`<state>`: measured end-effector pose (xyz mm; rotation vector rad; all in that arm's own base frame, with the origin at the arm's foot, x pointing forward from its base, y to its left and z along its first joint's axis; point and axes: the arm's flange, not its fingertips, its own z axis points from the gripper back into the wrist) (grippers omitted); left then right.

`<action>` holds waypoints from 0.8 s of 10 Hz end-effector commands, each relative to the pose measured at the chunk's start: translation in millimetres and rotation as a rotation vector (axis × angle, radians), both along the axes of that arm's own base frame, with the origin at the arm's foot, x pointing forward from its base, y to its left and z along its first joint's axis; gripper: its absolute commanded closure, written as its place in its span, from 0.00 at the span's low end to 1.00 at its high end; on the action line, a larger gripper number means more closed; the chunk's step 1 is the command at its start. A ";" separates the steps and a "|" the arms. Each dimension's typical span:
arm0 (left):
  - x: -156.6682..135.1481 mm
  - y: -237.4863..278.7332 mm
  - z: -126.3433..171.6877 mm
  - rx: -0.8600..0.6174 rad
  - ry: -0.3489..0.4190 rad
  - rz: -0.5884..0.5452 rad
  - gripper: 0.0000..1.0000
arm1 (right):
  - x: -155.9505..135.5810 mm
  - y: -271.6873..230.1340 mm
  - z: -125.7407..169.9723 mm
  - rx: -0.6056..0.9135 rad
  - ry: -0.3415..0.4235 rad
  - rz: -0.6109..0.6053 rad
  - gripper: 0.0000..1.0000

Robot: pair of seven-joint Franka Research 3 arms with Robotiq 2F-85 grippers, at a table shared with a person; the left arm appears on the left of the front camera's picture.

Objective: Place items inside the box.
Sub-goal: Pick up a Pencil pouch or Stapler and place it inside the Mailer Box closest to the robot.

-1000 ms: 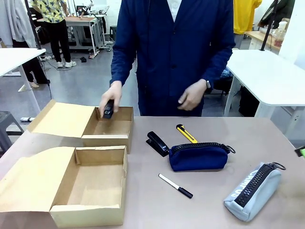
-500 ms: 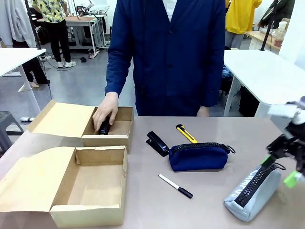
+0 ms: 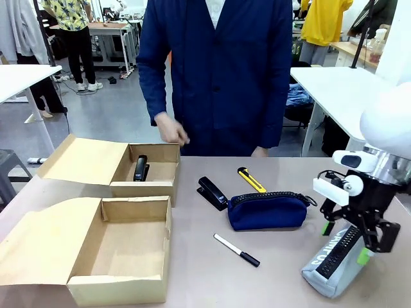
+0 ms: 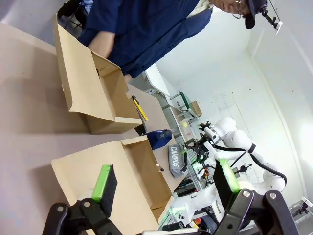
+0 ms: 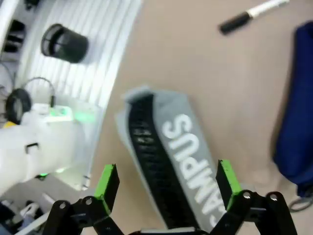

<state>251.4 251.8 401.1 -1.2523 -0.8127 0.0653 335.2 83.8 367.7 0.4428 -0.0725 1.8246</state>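
The tabletop (image 3: 192,282) is a dull greyish brown. Both boxes are plain tan cardboard, the near box (image 3: 119,287) and the far box (image 3: 144,190) alike. The boxed stapler (image 3: 139,168) is black, and so is the loose stapler (image 3: 212,192). The utility knife (image 3: 251,179) is yellow with black trim. The pen (image 3: 231,246) is white with a black cap. The navy pouch (image 3: 266,213) is deep blue with a dark zip. The grey pouch (image 3: 334,263) is pale grey with a black zip and white lettering (block capitals). The person's jacket (image 3: 218,77) is navy. The right arm (image 3: 392,122) is white; the right jaws are black with green pads (image 3: 363,255), as are the left jaws and their pads (image 4: 104,180).
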 end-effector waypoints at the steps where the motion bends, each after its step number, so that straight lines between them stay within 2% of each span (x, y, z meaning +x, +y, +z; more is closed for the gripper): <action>1: 0.2 -0.7 1.5 -0.006 -0.033 0.004 0.00 | -52.3 -4.9 -37.5 0.011 -0.075 -0.084 0.00; 3: 0.2 -0.7 1.5 -0.006 -0.033 0.004 0.00 | -50.2 -4.0 -47.1 -0.043 -0.091 -0.114 0.00; 8: 0.2 -0.7 1.5 -0.006 -0.033 0.004 0.00 | -48.8 -9.7 -62.4 -0.173 0.046 -0.126 0.00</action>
